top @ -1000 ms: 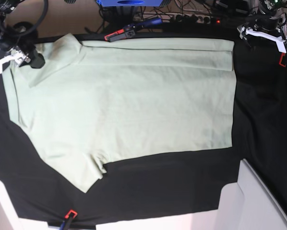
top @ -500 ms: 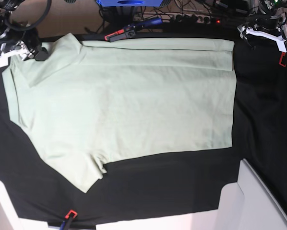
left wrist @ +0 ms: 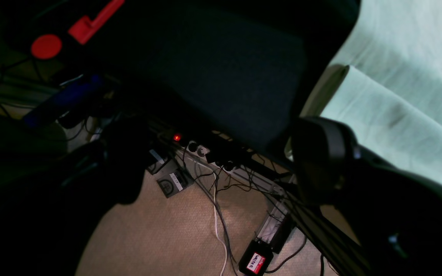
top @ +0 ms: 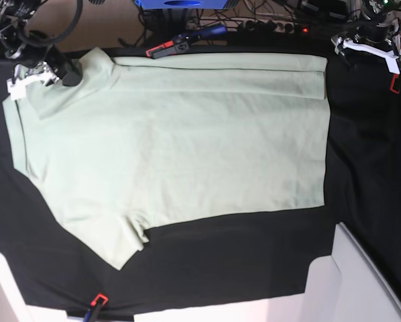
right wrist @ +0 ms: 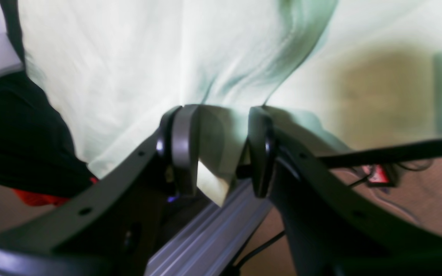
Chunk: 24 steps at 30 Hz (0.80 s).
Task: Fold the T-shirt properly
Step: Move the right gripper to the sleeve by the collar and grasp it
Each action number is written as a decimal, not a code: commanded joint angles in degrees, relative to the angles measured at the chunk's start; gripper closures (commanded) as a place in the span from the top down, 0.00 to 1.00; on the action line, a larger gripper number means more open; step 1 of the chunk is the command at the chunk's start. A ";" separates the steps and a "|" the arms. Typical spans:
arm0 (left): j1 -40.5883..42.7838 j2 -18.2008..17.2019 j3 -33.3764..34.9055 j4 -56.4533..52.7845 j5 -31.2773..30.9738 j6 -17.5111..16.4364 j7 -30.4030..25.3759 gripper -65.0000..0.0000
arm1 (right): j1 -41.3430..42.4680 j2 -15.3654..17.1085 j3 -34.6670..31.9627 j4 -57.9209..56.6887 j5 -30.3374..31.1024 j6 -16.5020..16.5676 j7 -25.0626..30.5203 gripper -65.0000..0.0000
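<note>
Black cloth (top: 254,255) spread over table. Red-and-black spring clamp (top: 168,47) on far edge, second red clamp (top: 97,301) on near edge. Blue box (top: 180,3) beyond far edge. White boards (top: 348,285) at near right corner. Black power strip with lit red switch (left wrist: 202,147) on beige carpet (left wrist: 167,230), tangled black and white cables (left wrist: 221,214) beside it.

Only one label shows lettering: a red-and-white sticker (left wrist: 254,263) on a small black box (left wrist: 257,257) lying on the carpet (left wrist view), its characters too blurred to make out; nothing else bears readable text
</note>
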 commanded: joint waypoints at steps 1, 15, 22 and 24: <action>0.59 -0.46 -0.44 0.79 0.02 0.00 -0.91 0.87 | -0.15 0.24 0.14 0.61 0.76 0.21 -0.18 0.30; 0.68 -0.54 -0.70 0.79 0.02 0.00 -0.91 0.87 | 1.26 0.06 -0.56 0.35 1.03 0.21 -0.62 0.01; 0.68 -0.54 -0.62 0.79 0.02 0.00 -0.91 0.87 | 3.10 0.06 -0.56 0.35 0.85 0.12 -0.71 0.00; 0.68 -0.54 -0.62 0.79 0.02 0.00 -0.91 0.87 | 3.63 0.15 -0.65 0.35 0.85 -0.49 -0.71 0.00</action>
